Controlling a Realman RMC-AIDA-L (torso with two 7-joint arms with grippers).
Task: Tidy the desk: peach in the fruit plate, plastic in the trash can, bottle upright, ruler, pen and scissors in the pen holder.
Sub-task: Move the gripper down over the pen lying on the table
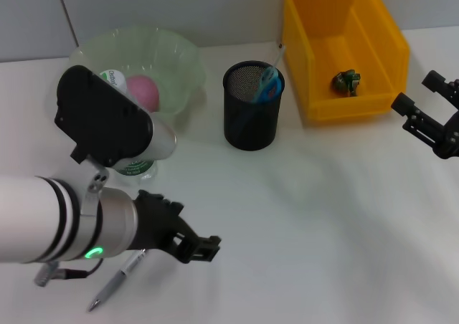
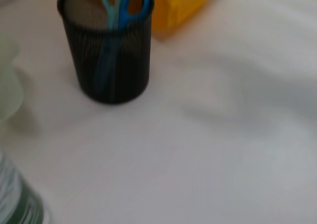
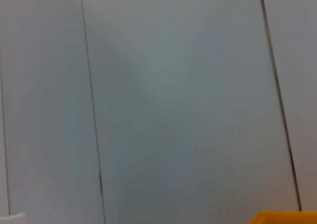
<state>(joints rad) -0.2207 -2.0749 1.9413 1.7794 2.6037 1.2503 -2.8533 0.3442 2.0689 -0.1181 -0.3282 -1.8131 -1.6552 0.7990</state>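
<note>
Hovering low in the lower left of the head view, the left gripper (image 1: 195, 246) is seen with its fingers set wide apart and nothing between them. A silver pen (image 1: 115, 283) is found lying on the white desk (image 1: 323, 224) just beneath the arm. A bottle (image 1: 136, 168) is partly hidden behind the wrist. The pink peach (image 1: 142, 90) is held in the pale green fruit plate (image 1: 179, 59). Blue scissors (image 1: 267, 86) are stood in the black mesh pen holder (image 1: 251, 116). Crumpled plastic (image 1: 347, 82) is seen in the yellow bin (image 1: 380, 44). The right gripper (image 1: 422, 103) is parked wide at the right edge.
</note>
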